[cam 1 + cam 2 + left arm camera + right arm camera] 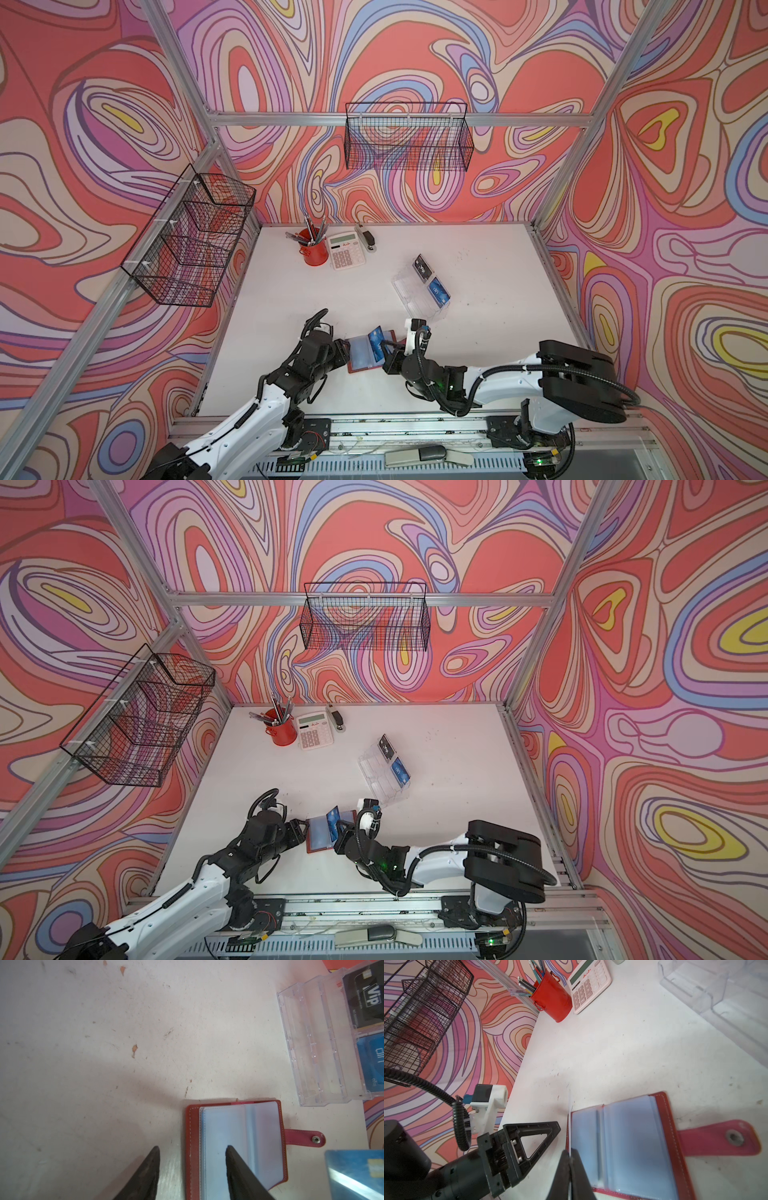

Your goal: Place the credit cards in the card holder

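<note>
Our right tool (570,1154) pinches a thin blue credit card (377,338); our left tool (192,1148), spread, straddles the red leather-like card holder (245,1126) edge.

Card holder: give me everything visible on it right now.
The card holder is a small red leather-look booklet with white stitching, lying open and flat on the white table. Inside is a stack of clear bluish plastic sleeves; the facing ones look empty. Its snap tab strap, with a metal stud, sticks out flat to one side. The open left gripper is at the holder's edge. The right gripper holds a blue card edge-on over it; contact is unclear.
</note>
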